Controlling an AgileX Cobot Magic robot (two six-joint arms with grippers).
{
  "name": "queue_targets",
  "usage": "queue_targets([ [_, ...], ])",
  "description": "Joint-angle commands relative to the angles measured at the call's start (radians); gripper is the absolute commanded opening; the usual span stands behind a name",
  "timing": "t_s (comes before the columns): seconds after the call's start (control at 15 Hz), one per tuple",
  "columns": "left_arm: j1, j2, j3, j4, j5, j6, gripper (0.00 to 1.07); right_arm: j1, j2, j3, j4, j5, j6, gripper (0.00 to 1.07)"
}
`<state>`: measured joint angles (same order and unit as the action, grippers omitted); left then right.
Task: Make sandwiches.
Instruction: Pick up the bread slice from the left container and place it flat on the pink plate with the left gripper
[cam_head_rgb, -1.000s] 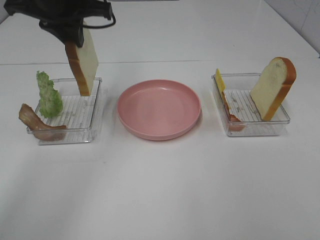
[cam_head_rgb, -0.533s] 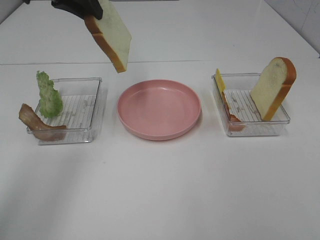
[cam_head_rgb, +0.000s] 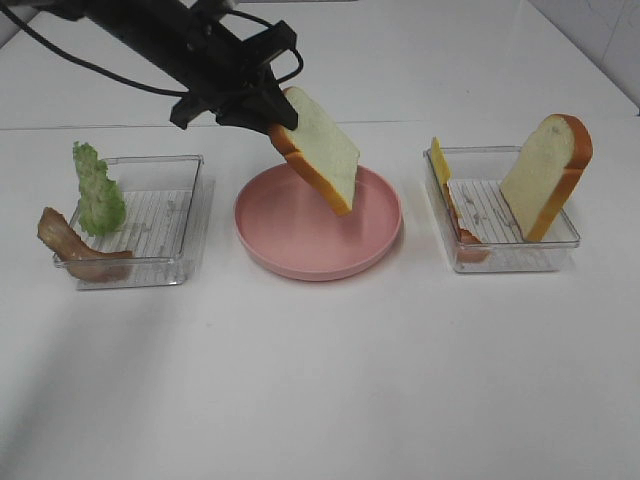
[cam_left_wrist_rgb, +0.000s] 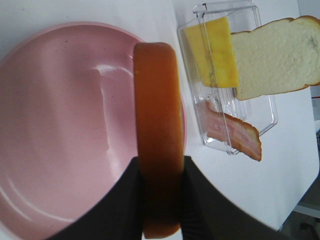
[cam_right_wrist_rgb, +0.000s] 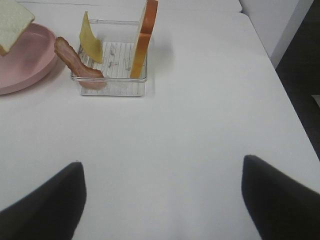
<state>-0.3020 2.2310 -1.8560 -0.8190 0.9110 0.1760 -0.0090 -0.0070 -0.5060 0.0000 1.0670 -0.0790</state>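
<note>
My left gripper (cam_head_rgb: 262, 112) is shut on a white bread slice (cam_head_rgb: 318, 150) with an orange-brown crust, held tilted just above the round pink plate (cam_head_rgb: 300, 245). In the left wrist view its fingers (cam_left_wrist_rgb: 125, 200) pinch the crust (cam_left_wrist_rgb: 157, 140) over the plate (cam_left_wrist_rgb: 60, 125). Green lettuce (cam_head_rgb: 97, 190) and a bacon strip (cam_head_rgb: 75, 250) stand in the left clear tray (cam_head_rgb: 165, 225). The right tray (cam_head_rgb: 510, 255) holds a second bread slice (cam_head_rgb: 547, 175), yellow cheese (cam_head_rgb: 439, 160) and bacon (cam_head_rgb: 465, 235). My right gripper (cam_right_wrist_rgb: 162, 200) hangs open over bare table, out of the high view.
The right wrist view shows the right tray (cam_right_wrist_rgb: 110, 86) with bread (cam_right_wrist_rgb: 145, 40), cheese (cam_right_wrist_rgb: 91, 45) and bacon (cam_right_wrist_rgb: 75, 60) ahead of the gripper, and the table's right edge (cam_right_wrist_rgb: 295, 115) close by. White tabletop stretches in front of the plate and trays.
The left arm has carried the bread slice from above the left tray to the right and down, tilting it over the pink plate. The right side has not changed.
</note>
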Motion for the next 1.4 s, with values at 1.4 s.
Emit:
queue_targets([
  [1.4,-0.001,0.139,-0.003,-0.168,0.045,0.108,0.15,-0.003,-0.014,0.003,0.000,-0.009,-0.007,0.80],
])
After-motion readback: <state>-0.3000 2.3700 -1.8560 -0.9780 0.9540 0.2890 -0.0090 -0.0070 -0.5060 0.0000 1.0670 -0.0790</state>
